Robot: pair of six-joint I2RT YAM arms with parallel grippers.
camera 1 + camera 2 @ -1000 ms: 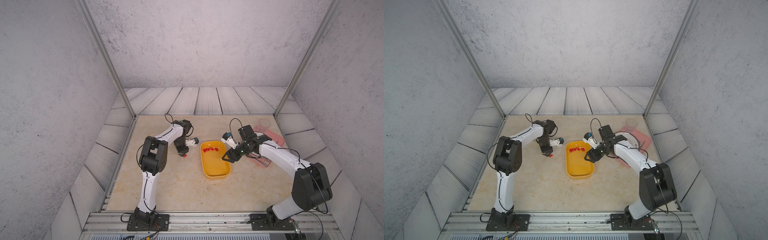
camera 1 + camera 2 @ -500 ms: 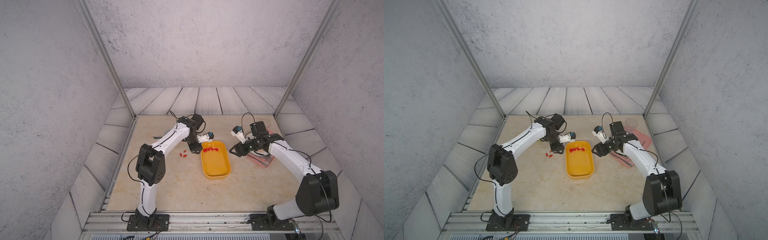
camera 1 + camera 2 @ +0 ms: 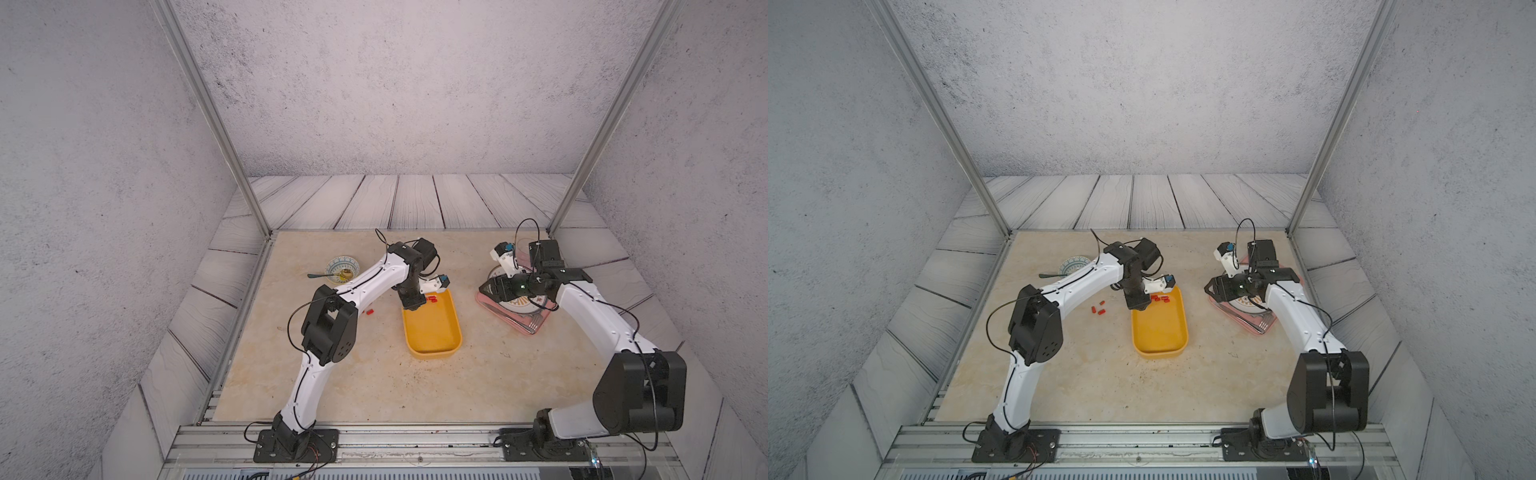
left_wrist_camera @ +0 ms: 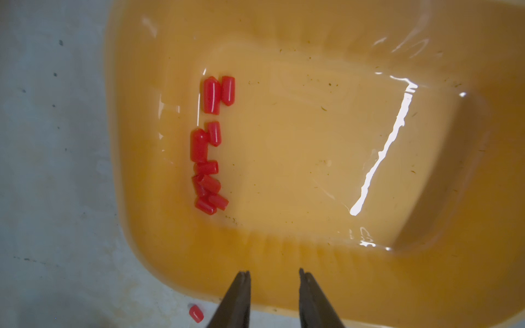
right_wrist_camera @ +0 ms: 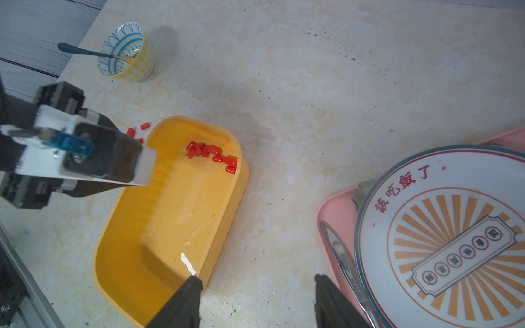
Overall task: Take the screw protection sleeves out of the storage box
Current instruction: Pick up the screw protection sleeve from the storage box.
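The left gripper [image 4: 273,284], jaws slightly parted and empty, hangs over the storage box [image 4: 312,147] rim; the screw protection sleeves [image 4: 208,144] lie just ahead, in a row along its end wall. The right gripper [image 5: 258,298], spread, is farther.

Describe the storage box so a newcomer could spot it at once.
On the beige tabletop, look near the middle. The storage box is the shallow yellow-orange tray holding red sleeves, unlike the pink tray carrying a plate.
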